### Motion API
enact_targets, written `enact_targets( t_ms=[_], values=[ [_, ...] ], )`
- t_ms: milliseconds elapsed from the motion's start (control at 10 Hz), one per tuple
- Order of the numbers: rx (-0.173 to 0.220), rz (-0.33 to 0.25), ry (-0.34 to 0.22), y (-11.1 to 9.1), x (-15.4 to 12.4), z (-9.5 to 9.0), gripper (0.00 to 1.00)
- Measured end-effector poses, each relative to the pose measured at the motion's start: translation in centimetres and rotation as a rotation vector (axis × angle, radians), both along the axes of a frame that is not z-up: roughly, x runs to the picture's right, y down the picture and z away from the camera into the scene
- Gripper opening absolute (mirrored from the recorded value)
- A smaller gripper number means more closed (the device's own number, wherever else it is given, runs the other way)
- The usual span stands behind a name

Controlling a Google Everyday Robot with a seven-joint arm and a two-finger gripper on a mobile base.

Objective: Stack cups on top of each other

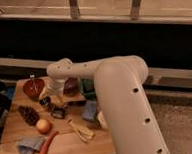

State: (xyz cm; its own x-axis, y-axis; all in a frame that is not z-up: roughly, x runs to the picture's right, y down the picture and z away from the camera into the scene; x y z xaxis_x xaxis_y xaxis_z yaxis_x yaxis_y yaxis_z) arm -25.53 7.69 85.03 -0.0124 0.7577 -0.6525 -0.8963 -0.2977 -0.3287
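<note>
The small dark metal cup (57, 113) stands on the wooden table (70, 148), left of the middle. My gripper (46, 101) hangs from the white wrist just behind and to the right of that cup, between the red-brown bowl and the purple bowl. It looks open and I see nothing held in it. The white cup (100, 120) shows only as a pale edge at the table's right side, mostly hidden behind my big white arm (122, 104).
A red-brown bowl (32, 88) and a purple bowl (70, 86) sit at the back. Nearer are a pine cone (28, 115), an orange fruit (43, 126), a carrot (47, 144), a blue cloth (27, 146), a blue sponge (89, 111) and pale sticks (81, 131).
</note>
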Motion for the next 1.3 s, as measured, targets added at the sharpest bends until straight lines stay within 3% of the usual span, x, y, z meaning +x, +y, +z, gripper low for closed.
enact_targets(
  t_ms=[900,1000,1300],
  values=[
    [-0.030,-0.001,0.015,1.0,-0.2,1.6,0.74],
    [-0.038,-0.002,0.015,1.3,-0.3,2.0,0.70],
    [-0.056,-0.008,0.007,1.9,-0.8,2.6,0.41]
  ],
)
